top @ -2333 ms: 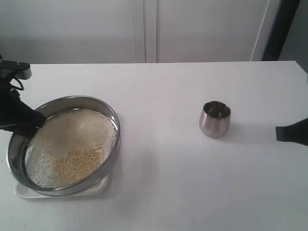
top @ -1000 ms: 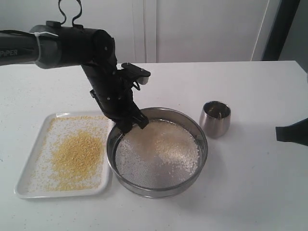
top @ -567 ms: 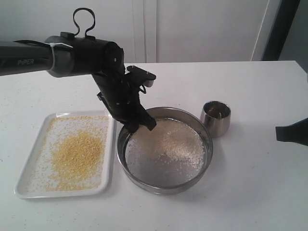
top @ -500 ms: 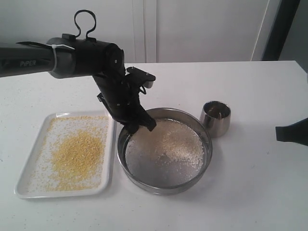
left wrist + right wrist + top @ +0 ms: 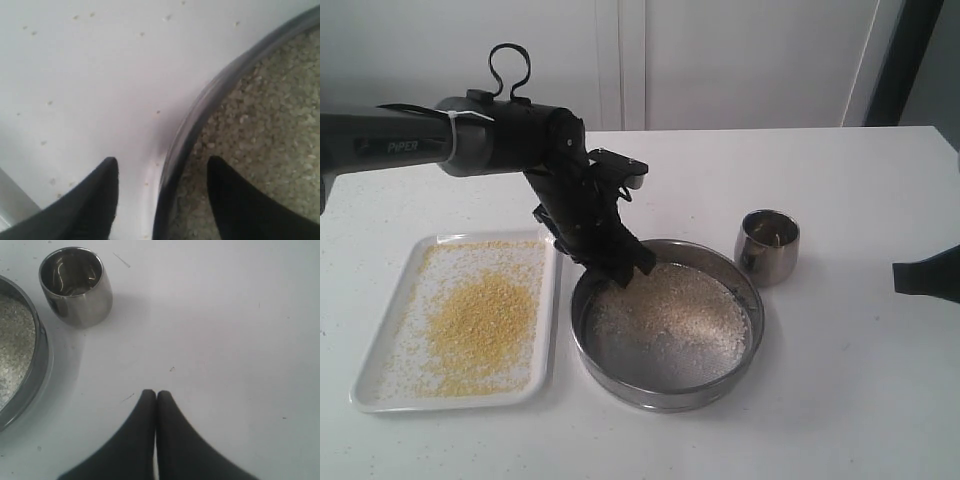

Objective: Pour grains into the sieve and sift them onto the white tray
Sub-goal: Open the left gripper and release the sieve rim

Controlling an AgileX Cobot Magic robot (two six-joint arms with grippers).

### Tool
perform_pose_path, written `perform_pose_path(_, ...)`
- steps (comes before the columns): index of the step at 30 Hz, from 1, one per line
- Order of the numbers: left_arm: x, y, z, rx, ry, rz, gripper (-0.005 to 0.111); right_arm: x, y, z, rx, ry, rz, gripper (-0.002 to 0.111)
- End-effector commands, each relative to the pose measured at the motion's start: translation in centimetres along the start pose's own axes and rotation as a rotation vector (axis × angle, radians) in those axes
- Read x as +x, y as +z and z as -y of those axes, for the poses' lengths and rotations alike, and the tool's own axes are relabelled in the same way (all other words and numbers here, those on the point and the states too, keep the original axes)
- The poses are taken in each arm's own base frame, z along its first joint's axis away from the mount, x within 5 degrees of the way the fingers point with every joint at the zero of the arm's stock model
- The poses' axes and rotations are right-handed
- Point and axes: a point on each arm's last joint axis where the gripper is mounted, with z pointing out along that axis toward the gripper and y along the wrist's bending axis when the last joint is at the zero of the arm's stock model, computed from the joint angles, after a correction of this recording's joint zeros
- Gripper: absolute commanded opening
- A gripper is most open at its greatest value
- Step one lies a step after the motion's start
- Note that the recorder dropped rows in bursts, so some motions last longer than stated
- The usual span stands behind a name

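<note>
Golden fine grains [image 5: 480, 320] are lying spread over the white tray [image 5: 440, 403], while only the paler, coarser ones are sitting on the mesh of the sieve [image 5: 670, 397]. Pouring and sifting are therefore looking finished, and what is left seems to be letting go and pulling the arm clear. The sieve appears to be resting flat on the desk [image 5: 840, 400], just beside the tray and near the steel cup [image 5: 767, 247]. The left end effector [image 5: 162, 170] is standing spread, one finger on each side of the rim, apparently not pinching it. The right end effector [image 5: 156, 395] is pressed together, holding nothing.

Two seconds back the sieve was hanging over the tray, still carrying yellow grains. Since then it has come across to the right and settled level, and the right arm has not moved.
</note>
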Motion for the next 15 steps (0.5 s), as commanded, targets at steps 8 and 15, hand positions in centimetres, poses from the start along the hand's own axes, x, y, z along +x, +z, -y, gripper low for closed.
perform_pose_path(8, -0.1, -3.6, 0.7, 0.018, 0.001, -0.022, 0.075, 0.1, -0.1, 0.0, -0.001, -0.001, 0.006, 0.000)
perform_pose_path(15, 0.2, -5.7, 0.8, 0.003, 0.013, -0.047, 0.000, 0.1, -0.1, 0.0, -0.002, 0.020, 0.006, 0.000)
